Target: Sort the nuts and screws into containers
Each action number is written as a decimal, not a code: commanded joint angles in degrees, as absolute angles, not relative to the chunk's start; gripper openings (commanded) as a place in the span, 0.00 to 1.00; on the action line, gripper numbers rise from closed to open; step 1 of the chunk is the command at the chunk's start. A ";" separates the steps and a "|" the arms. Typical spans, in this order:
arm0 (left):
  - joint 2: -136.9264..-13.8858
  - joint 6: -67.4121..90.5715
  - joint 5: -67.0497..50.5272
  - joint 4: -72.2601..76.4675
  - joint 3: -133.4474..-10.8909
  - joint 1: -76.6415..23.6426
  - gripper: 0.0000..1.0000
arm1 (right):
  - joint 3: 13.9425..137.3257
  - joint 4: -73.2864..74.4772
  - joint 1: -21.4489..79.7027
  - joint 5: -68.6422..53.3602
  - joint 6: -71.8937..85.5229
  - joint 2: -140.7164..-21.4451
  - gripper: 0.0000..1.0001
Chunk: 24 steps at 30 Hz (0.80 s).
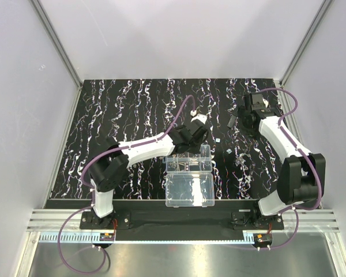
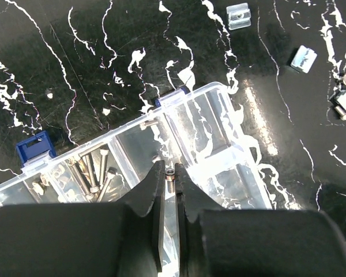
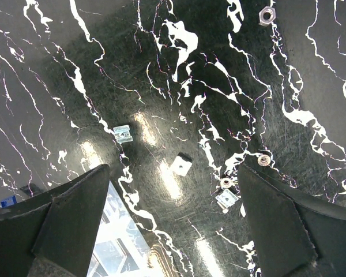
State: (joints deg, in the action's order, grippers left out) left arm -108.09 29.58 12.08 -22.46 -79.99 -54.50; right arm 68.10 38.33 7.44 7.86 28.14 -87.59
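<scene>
Left wrist view: we found the left gripper (image 2: pixel 169 172) pinched narrow on one screw (image 2: pixel 170 178) over the box (image 2: pixel 203 88), just right of the cell (image 2: pixel 75 153) holding screws (image 2: pixel 93 172). We judged a drop-off in hand; the next move called for opening over that cell. Which cell lay beneath, we could not tell; fingers hid the shank. Farther right, the right gripper (image 3: pixel 173 168) gaped wide above loose nuts (image 3: pixel 180 165) on the mat (image 3: pixel 75 46).

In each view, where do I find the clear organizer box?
Top external: organizer box, lower centre.
Left wrist: organizer box, lower left to centre.
Right wrist: organizer box, bottom-left corner.
Shared landmark: the black white-streaked mat.
</scene>
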 commanded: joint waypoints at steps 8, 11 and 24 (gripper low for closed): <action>-104.68 30.15 15.20 -21.35 -79.54 -54.76 0.48 | 68.38 36.65 7.12 7.38 27.16 -86.04 1.00; -100.56 29.62 15.82 -22.85 -79.28 -53.97 0.59 | 68.99 36.56 7.12 7.12 27.16 -86.39 1.00; -81.04 30.50 9.93 -22.06 -60.04 -29.81 0.76 | 67.86 31.30 7.12 4.75 29.61 -86.22 1.00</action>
State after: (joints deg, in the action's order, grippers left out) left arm -81.38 30.55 12.01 -22.98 -63.13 -32.42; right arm 68.10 34.41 7.42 4.93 28.18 -87.59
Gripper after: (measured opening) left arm 0.766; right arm 0.993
